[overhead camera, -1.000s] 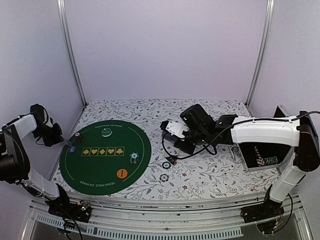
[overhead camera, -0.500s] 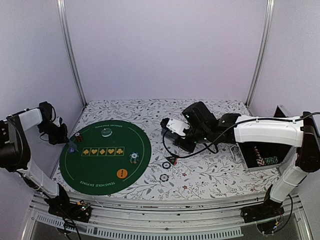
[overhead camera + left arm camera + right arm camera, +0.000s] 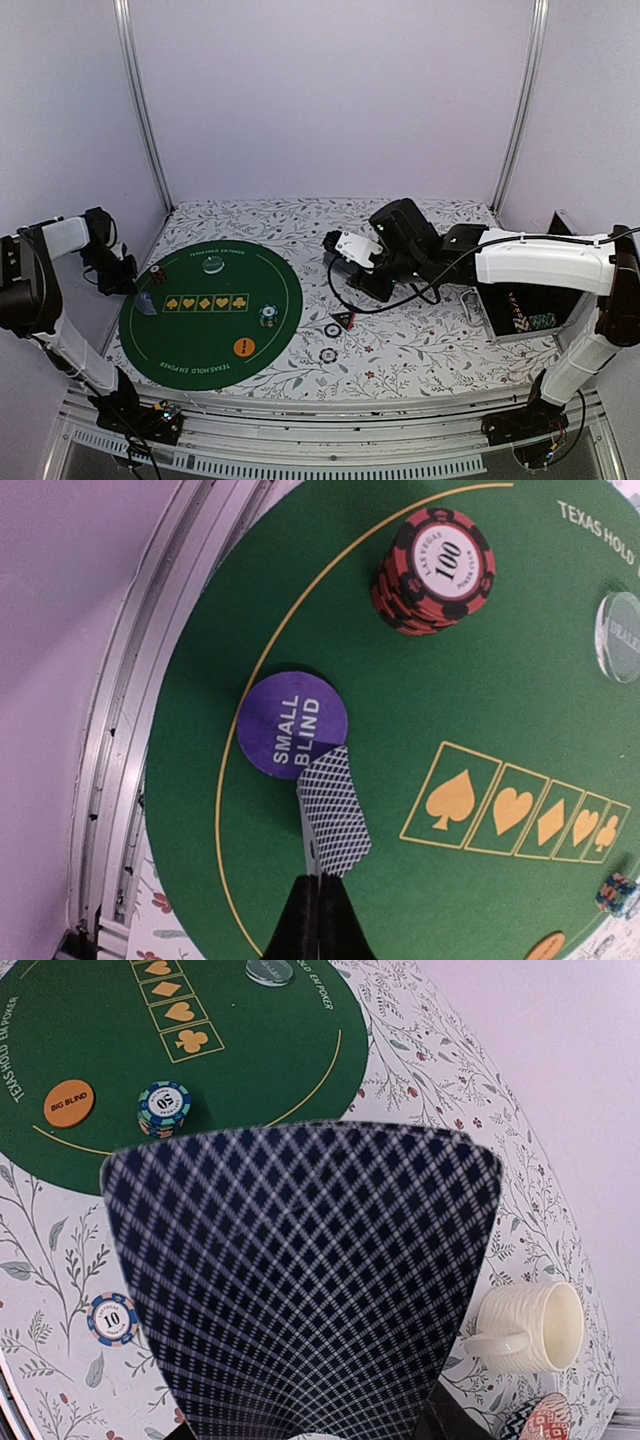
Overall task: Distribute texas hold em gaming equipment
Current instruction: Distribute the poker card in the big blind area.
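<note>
Fingers of right claw (image 3: 347, 253) hidden behind its gripped deck of cards; left claw (image 3: 318, 918) pinching a card (image 3: 333, 815).

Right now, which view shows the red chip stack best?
Left wrist: the red chip stack sits close, its 100 label readable. Top external shows it only as a small red dot; right wrist misses it.

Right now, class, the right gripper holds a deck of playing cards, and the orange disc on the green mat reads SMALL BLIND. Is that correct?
Not quite. The orange disc reads BIG BLIND, as the right wrist view shows; SMALL BLIND is on the purple disc. The rest stands: the right gripper holds a deck of playing cards, and the orange disc lies on the green mat.
</note>
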